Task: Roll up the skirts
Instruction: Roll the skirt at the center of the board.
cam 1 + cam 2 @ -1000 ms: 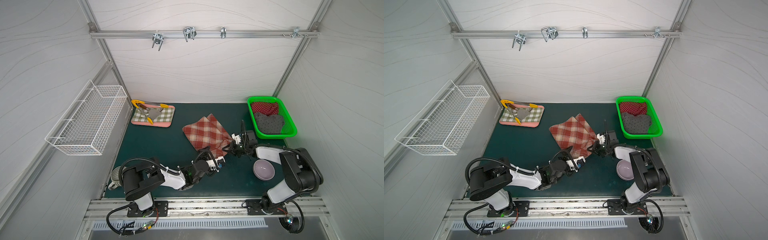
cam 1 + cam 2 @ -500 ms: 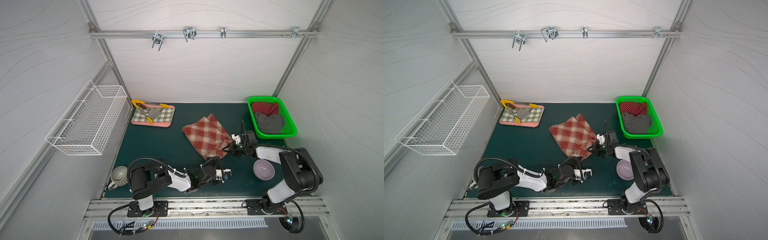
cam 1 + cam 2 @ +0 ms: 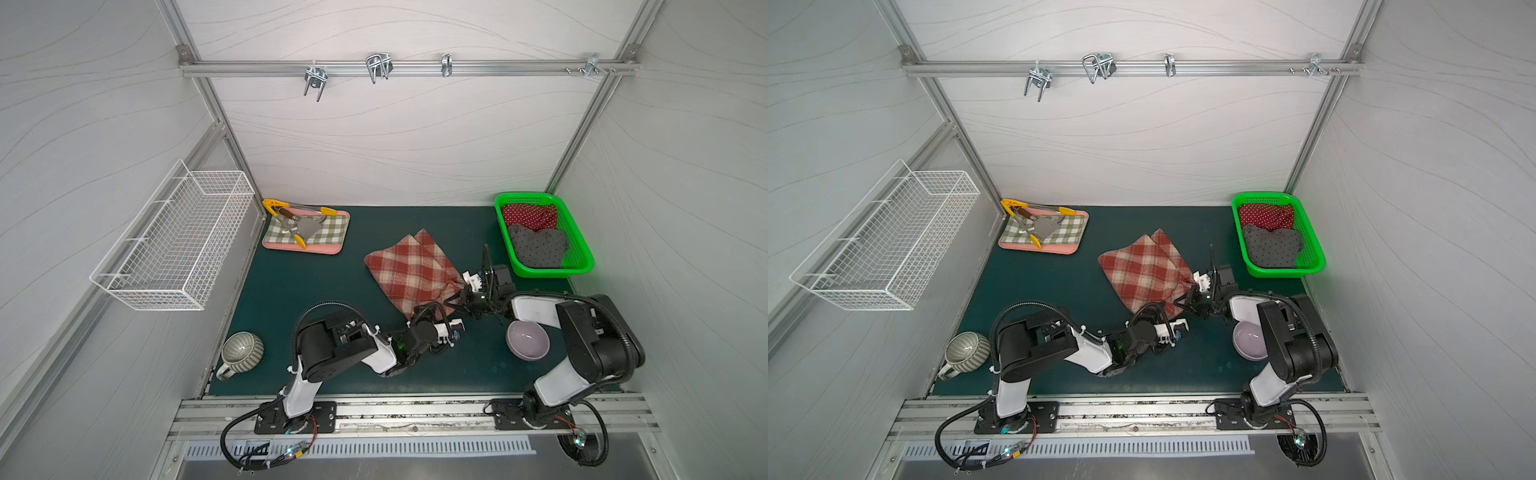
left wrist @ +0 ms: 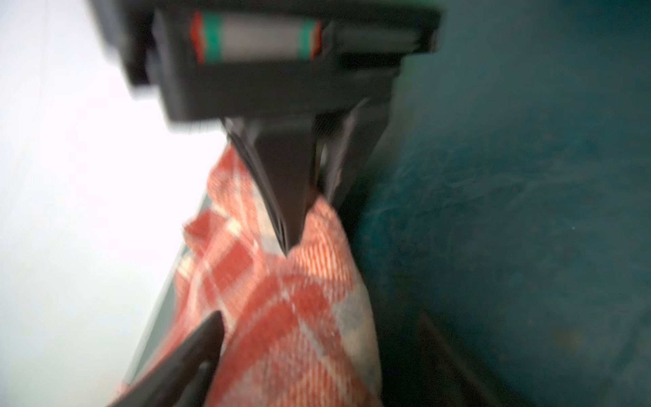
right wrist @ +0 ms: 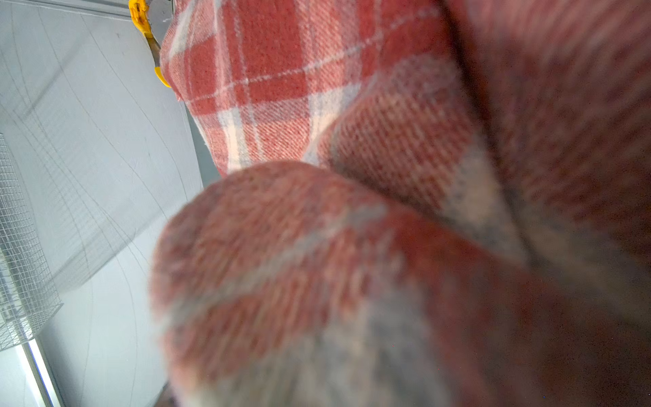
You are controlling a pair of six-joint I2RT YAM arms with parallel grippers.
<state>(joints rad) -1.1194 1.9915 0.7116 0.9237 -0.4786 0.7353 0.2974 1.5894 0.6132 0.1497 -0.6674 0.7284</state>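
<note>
White panelled walls are enclosing a dark green tabletop [image 3: 316,291]. Near its middle, the plaid skirt [image 3: 409,266] is lying mostly flat, with its front corner bunching up between the two arms. At the back right corner, a green basket [image 3: 582,259] is holding the red dotted bundle [image 3: 530,216] and, touching it on the front side, the grey dotted bundle [image 3: 538,247]. The right gripper [image 3: 452,300] is pinching the skirt's bunched corner, jaws together on the cloth. The left gripper [image 3: 430,309] is lying at the skirt's front edge, with cloth beside one finger [image 4: 197,352]; whether its jaws are gripping cannot be told.
</note>
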